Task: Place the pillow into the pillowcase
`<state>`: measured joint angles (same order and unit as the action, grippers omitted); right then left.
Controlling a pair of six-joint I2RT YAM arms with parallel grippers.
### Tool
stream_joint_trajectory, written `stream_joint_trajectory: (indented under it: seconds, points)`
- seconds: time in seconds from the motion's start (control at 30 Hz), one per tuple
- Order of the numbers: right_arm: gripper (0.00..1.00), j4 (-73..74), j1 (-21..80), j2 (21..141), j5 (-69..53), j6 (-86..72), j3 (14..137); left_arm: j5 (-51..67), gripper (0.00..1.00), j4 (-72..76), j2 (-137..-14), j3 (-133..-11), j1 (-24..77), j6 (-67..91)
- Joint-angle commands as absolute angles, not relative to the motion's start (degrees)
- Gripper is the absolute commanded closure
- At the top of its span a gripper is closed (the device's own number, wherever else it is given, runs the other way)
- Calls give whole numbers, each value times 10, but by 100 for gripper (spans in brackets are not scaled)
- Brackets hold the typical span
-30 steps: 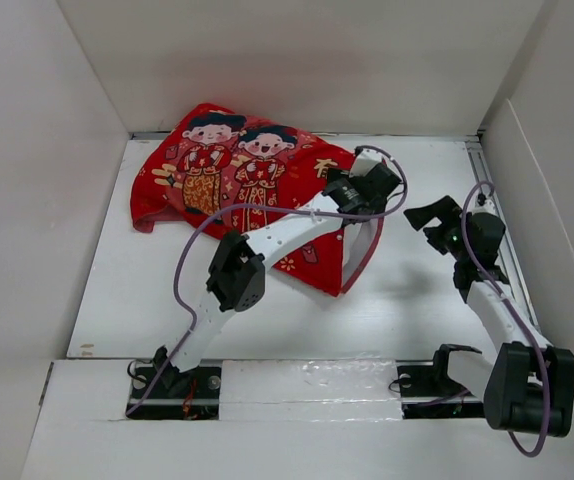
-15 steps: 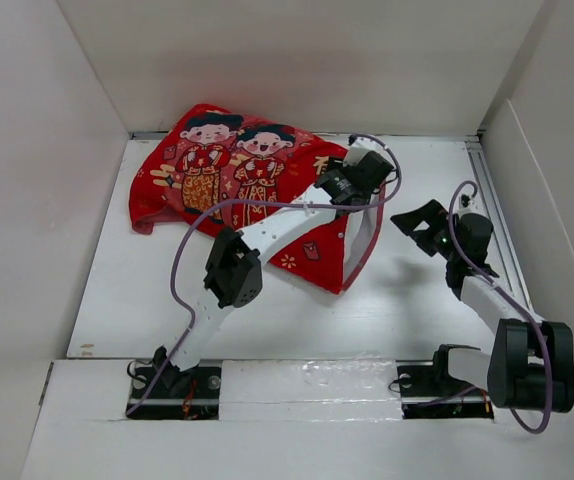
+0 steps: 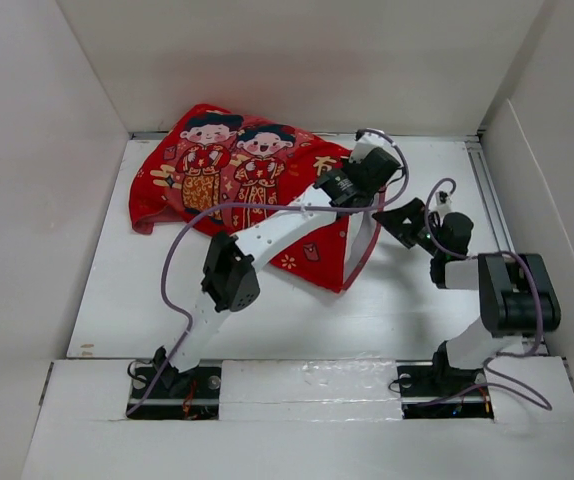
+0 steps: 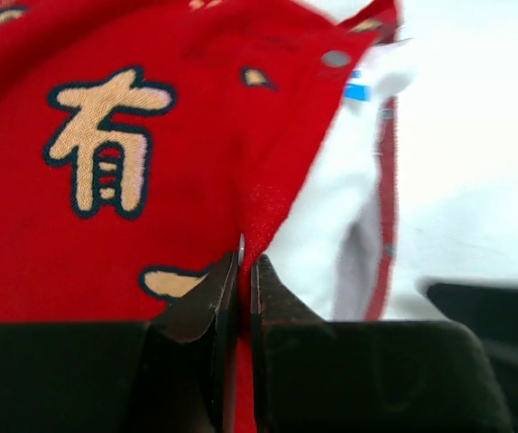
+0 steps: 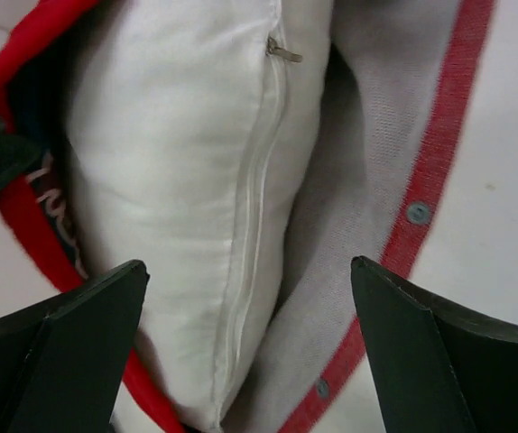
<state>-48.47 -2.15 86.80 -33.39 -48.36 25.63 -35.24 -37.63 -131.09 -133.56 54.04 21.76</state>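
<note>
The red pillowcase (image 3: 237, 175), cartoon couple face up, lies at the back left of the table, its mouth turned right. The white pillow (image 3: 359, 238) sits inside, its end showing in that mouth. My left gripper (image 3: 375, 172) is shut on the upper hem of the pillowcase (image 4: 106, 108), pinching red fabric between its tips (image 4: 245, 262), with the pillow (image 4: 322, 225) just right of them. My right gripper (image 3: 395, 222) is open and faces the mouth. Between its fingers (image 5: 248, 266) I see the pillow's zippered end (image 5: 178, 162) and the grey lining (image 5: 367, 162) with its red snap hem.
White walls (image 3: 47, 200) box in the table on the left, back and right. A raised white ledge (image 3: 297, 375) runs along the near edge by the arm bases. Purple cables (image 3: 172, 270) loop off both arms. The left forearm lies across the pillowcase's right half.
My left gripper has closed onto the pillowcase's upper hem. My right arm has folded and swung left, bringing its open gripper up to the pillowcase mouth.
</note>
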Motion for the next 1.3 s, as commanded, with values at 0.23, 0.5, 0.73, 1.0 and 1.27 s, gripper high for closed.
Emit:
stream_joint_trajectory:
  seconds: [0.23, 0.5, 0.73, 1.0, 1.27]
  points:
    - [0, -946, 26, 1161, -439, -694, 459, -173, 100, -318, -1170, -1332, 562, 187]
    - [100, -1038, 121, 1241, -412, -843, 598, -63, 100, -347, -1214, -1455, 562, 192]
    - [100, -1039, 122, 1056, -360, -881, 592, -11, 100, -335, -1181, -1485, 562, 198]
    - [100, -1004, 203, 1220, -301, -827, 589, 58, 100, -305, -1132, -1425, 562, 210]
    - [100, -1040, 263, 1359, -283, -827, 573, 105, 100, -265, -1112, -1346, 562, 217]
